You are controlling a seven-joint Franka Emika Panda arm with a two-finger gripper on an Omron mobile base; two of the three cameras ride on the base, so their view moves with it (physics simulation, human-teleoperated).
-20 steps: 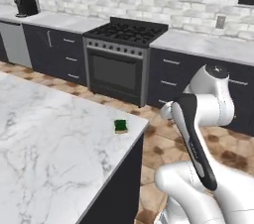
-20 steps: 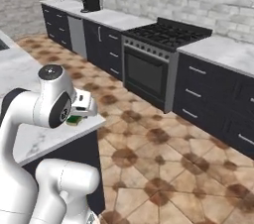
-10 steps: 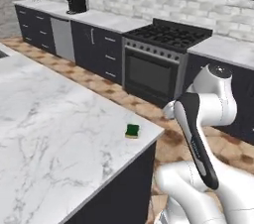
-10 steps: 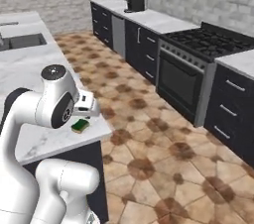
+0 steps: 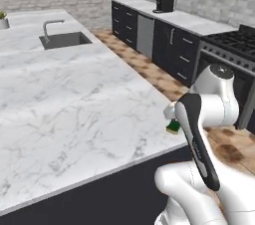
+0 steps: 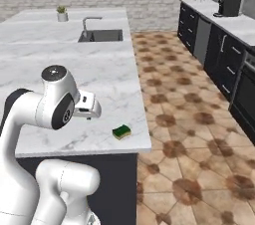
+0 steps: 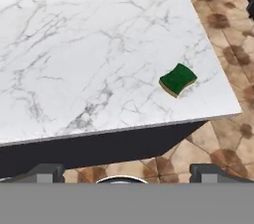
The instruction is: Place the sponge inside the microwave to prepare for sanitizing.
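Kitchen w/ grey brick walls and brown patterned tile floor (image 6: pixel 189 134). Big white marble island (image 5: pixel 69 99) takes up most of the room; sink (image 6: pixel 102 35) w/ faucet set in its far part, small plant (image 6: pixel 62 13) beyond that. Dark cabinets along the side wall carry a pale counter (image 5: pixel 174 16) w/ coffee maker (image 5: pixel 164 2). Sponge (image 7: pixel 177 80), green side up, lies flat nr the island's corner, just in from both edges. Gripper (image 7: pixel 124 171): fingertips wide apart, holding nothing, off the island edge.
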